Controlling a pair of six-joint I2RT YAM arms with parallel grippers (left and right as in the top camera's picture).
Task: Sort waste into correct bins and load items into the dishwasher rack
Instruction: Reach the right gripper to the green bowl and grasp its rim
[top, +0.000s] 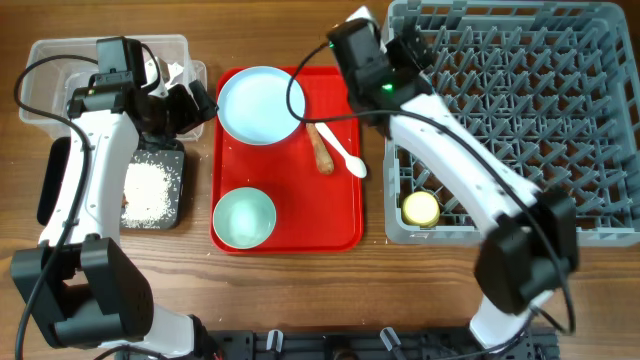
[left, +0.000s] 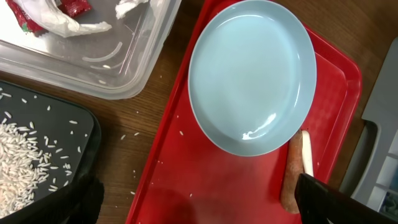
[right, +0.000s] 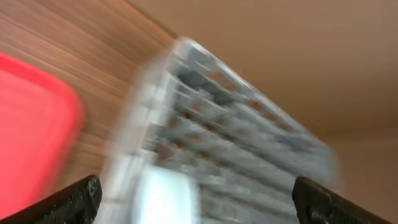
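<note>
The pale blue-white plate (top: 258, 104) lies at the back of the red serving tray (top: 340, 225); it fills part of the left wrist view (left: 252, 74). My left gripper (top: 200, 103) is open and empty over the tray's left edge (left: 199, 208), beside the plate. The carrot-like stick (top: 321, 150) (left: 291, 183) and white spoon (top: 343, 152) (left: 307, 155) lie right of the plate. The pale green bowl (top: 244, 217) sits at the tray's front. The yellow cup (top: 420, 208) stands in the grey rack (top: 520, 120). My right gripper (top: 405, 48) (right: 199, 202) is open over the rack's back-left corner (right: 249, 137). The light blue bowl is in the rack.
The clear tub (top: 60, 75) (left: 124, 68) at the back left holds the red-and-white wrapper (left: 56, 15). The black tray (top: 152, 190) (left: 37, 155) in front of it holds rice. Stray grains lie on the wood. The right wrist view is blurred, with a pale shape between the fingers.
</note>
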